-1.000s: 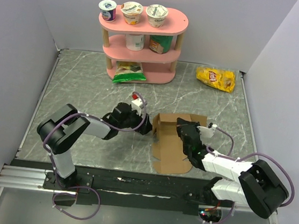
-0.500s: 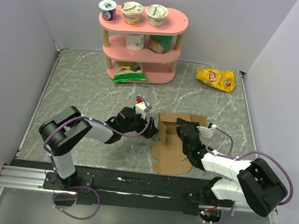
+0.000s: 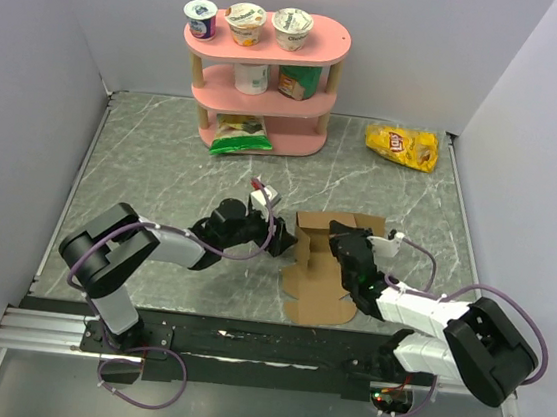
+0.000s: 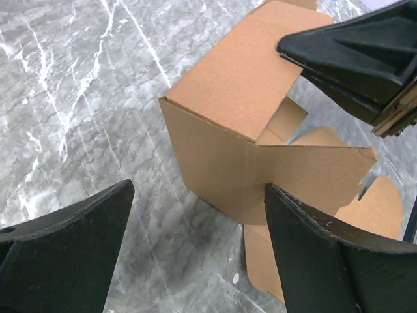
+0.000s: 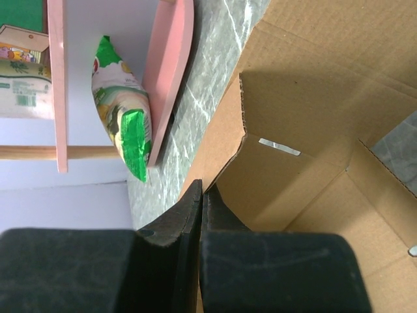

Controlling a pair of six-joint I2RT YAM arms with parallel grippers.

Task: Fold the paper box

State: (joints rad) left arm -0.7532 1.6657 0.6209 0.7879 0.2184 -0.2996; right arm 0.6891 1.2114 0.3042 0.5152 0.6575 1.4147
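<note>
Obs., overhead view: paper box [image 3: 327,264] lies on the grey marbled tabletop [image 3: 154,154], in front of the pink shelf [image 3: 263,76] and a little right of its right end, well apart from it

- Box state: partly raised. The end toward the shelf has upright walls forming an open corner [image 4: 234,85]; the end away from the shelf is still flat sheet with scalloped flaps
- Left hand [image 3: 277,237]: released, fingers [image 4: 71,248] spread wide, low over the tabletop in front of the shelf, facing the box's raised left wall. Contact with the cardboard cannot be told
- Right hand [image 3: 339,238]: clenched, fingers pressed together at the top edge of a raised wall [image 5: 201,195]; whether cardboard is pinched between them cannot be told
- Green bag [image 5: 124,117] leans on the shelf's bottom tier
- Yellow chip bag [image 3: 401,145] lies right of the shelf
</note>
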